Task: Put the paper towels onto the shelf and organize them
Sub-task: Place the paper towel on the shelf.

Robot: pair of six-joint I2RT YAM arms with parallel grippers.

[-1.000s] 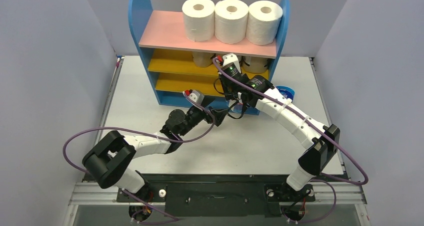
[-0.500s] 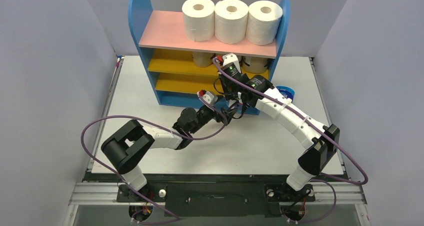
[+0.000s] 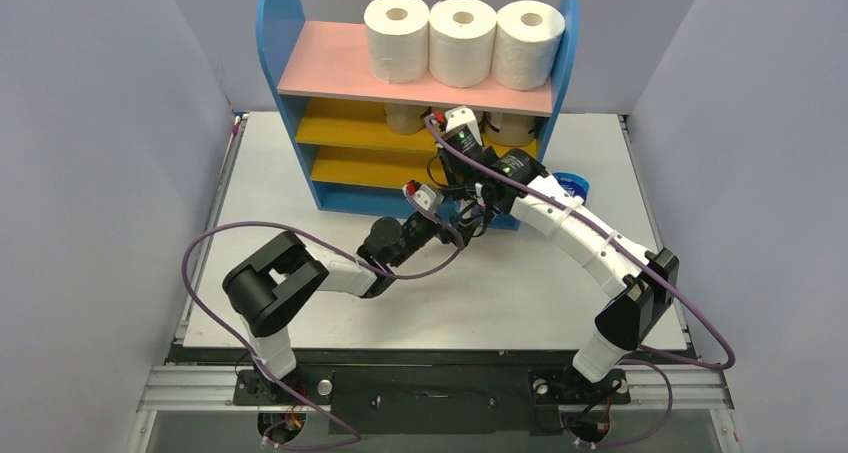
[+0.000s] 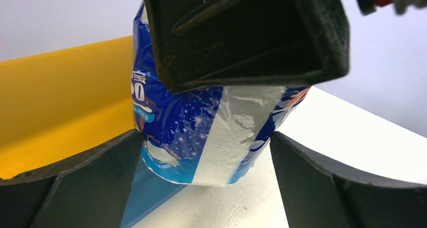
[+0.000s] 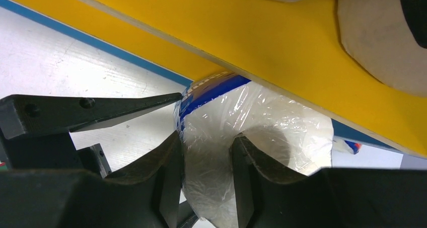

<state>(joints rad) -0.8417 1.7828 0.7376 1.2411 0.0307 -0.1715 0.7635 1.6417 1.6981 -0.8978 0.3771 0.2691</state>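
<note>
The right hand (image 5: 206,155) is closed narrow on a blue-and-white wrapped roll (image 5: 272,125), its two fingers pinching a fold of the clear wrap and white paper at the roll's near side. The roll sits straight ahead of that hand at the front of the shelf (image 3: 275,33), its far end tucked under the front edge of a yellow board (image 5: 211,31). Beyond and above the right hand, on that board, stand tan rolls (image 5: 382,36) with a dark label showing on one. The left hand (image 4: 205,136) is spread wide, with one finger on each side of the same roll and neither clearly touching it. In its own view the black body of the right hand fills the space above the roll. The roll's lower end hangs in the air, well above the white tabletop (image 3: 500,293). From above, both hands meet at the shelf's lower front, the left one just below and beside the right. Up past both hands, three white rolls (image 3: 463,41) stand in a row on the pink top board (image 3: 330,63). Out to the right of the right hand, a second blue roll (image 3: 572,185) lies on the tabletop beside the shelf's right side.
</note>
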